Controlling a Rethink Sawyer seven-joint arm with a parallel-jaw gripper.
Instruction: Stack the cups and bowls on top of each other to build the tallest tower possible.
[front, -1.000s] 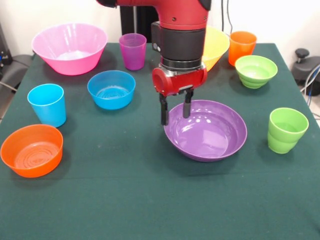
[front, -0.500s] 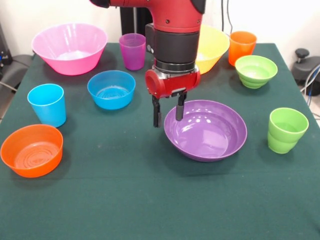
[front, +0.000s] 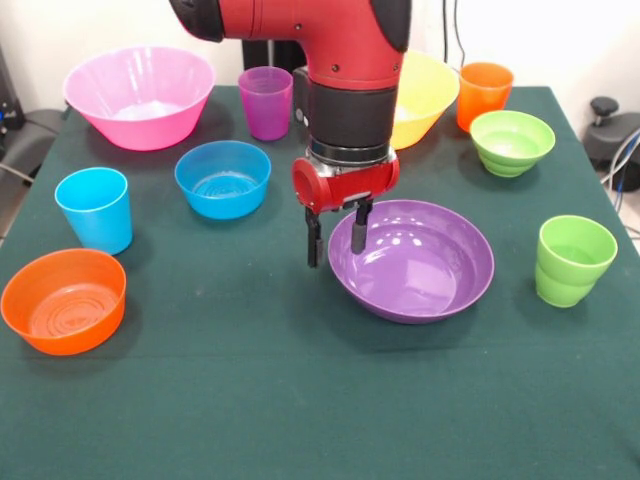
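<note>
The wide purple bowl sits right of the table's centre. My gripper is open and hangs at the bowl's left rim, with one finger outside the bowl and the other finger over its inside edge. It holds nothing. The blue bowl and blue cup stand to the left, with the orange bowl at the near left. The pink bowl, purple cup, yellow bowl and orange cup stand along the far side. The green bowl and green cup are on the right.
The dark green tablecloth covers the table. My arm comes down from the top and hides part of the yellow bowl. A black object sits off the table's right edge.
My gripper has moved a little to the left and slightly lower, still open, and its fingers now straddle the purple bowl's left rim. No cup or bowl has moved.
</note>
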